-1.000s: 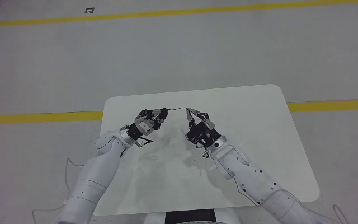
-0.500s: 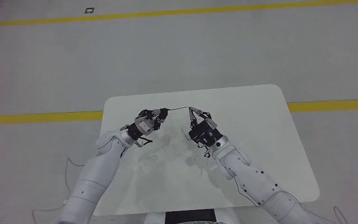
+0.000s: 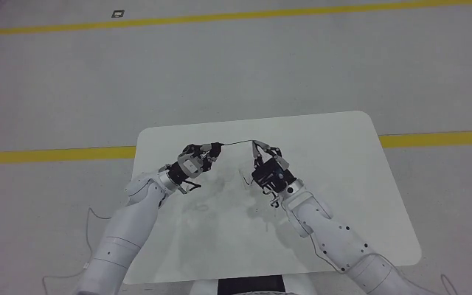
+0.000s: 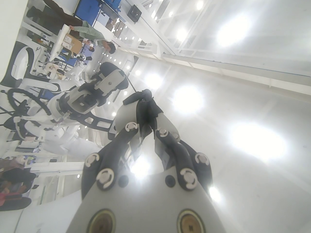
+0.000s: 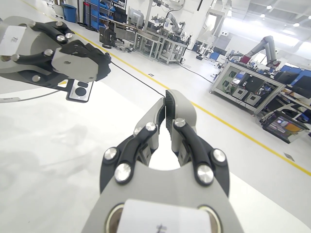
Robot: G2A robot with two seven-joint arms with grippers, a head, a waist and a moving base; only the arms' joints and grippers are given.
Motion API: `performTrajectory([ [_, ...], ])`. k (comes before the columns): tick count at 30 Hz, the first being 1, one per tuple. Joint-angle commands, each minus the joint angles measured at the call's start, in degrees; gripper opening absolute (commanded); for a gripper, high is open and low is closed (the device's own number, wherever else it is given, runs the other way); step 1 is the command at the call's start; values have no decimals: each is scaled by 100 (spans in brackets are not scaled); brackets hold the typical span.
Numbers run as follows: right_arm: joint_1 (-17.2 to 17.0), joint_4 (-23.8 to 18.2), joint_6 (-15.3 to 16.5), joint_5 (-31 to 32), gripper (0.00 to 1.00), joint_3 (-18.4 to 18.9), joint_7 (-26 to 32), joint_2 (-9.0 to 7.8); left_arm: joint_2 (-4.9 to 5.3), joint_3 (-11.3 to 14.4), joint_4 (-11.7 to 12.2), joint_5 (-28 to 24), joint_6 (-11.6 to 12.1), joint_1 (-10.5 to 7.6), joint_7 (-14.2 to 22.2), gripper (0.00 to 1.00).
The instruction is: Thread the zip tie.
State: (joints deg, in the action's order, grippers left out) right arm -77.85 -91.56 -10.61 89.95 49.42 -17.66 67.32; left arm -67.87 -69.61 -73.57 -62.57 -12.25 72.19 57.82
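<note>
White table (image 3: 332,162) lies under both arms. Above its far middle part, the left gripper (image 3: 214,150) is clenched on one end of the black zip tie (image 3: 234,142). The right gripper (image 3: 256,144) pinches the other end, and the tie is stretched in the air between them.

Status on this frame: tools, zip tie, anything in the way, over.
Left tool shut on one end of the zip tie. Right tool shut on the other end. Tie runs straight between them above the table. No obstruction between tools.
</note>
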Motion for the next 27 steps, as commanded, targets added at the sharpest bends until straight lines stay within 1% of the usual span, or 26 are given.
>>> performTrajectory([
  [1,-25,-12,4,0,0,34,5,0,0,0,0,0,0,0,0,0],
  [17,-239,-95,60,-11,0,324,-31,36,0,0,0,0,0,0,0,0],
  [18,-261,-105,69,-27,9,345,-30,42,0,0,0,0,0,0,0,0],
  [19,-271,-101,97,-11,59,351,-6,45,0,0,0,0,0,0,0,0],
  [20,-274,-104,125,0,100,349,19,48,0,0,0,0,0,0,0,0],
  [27,-273,-103,138,0,100,346,29,49,0,0,0,0,0,0,0,0],
])
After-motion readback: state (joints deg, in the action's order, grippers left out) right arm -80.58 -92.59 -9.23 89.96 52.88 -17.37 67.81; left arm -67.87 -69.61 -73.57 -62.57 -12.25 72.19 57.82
